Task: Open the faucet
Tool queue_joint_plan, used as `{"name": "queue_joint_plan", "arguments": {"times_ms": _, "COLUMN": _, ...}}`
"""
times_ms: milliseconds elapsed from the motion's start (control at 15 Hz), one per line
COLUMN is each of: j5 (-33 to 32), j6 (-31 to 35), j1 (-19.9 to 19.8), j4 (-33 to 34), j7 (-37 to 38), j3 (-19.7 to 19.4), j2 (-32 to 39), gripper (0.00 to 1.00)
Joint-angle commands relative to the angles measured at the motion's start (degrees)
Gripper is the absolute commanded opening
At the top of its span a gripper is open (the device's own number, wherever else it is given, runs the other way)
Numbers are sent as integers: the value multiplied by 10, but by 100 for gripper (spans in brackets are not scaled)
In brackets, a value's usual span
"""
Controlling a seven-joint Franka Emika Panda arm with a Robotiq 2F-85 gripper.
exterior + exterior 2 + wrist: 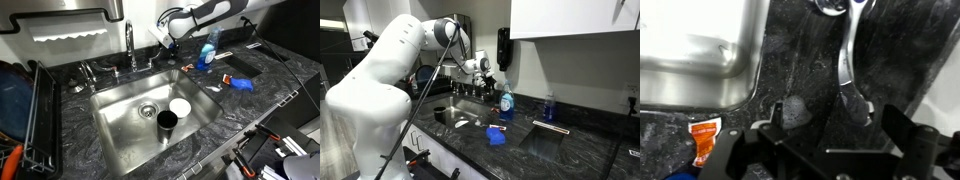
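Note:
The chrome gooseneck faucet stands behind the steel sink, with small side handles at its base. My gripper hovers just to the right of the spout, above the right-hand handle. In the wrist view a chrome lever handle and a grey dome cap lie on the dark counter ahead of my gripper. Its fingers are spread wide and hold nothing. In an exterior view my gripper sits over the back of the sink.
A blue dish-soap bottle stands right of my gripper. A blue sponge lies on the counter. A white bowl and a black cup sit in the sink. A dish rack is at the left.

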Motion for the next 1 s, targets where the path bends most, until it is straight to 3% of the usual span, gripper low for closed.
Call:
{"name": "queue_joint_plan", "arguments": {"times_ms": 0, "j5": 33, "j6": -116, "j1": -2, "j4": 51, "j7": -30, "j3": 9, "j2": 17, "gripper": 100}}
{"name": "queue_joint_plan", "arguments": {"times_ms": 600, "j5": 54, "j6": -404, "j1": -7, "j4": 151, "j7": -56, "j3": 19, "j2": 32, "gripper": 100}}
{"name": "queue_joint_plan", "arguments": {"times_ms": 800, "j5": 63, "j6": -447, "j1": -14, "j4": 167, "j7": -54, "j3": 21, "j2": 37, "gripper": 100}}
{"name": "queue_joint_plan", "arguments": {"times_ms": 933, "j5": 69, "j6": -410, "j1": -16, "j4": 151, "j7": -36, "j3": 20, "j2": 21, "gripper": 100}}
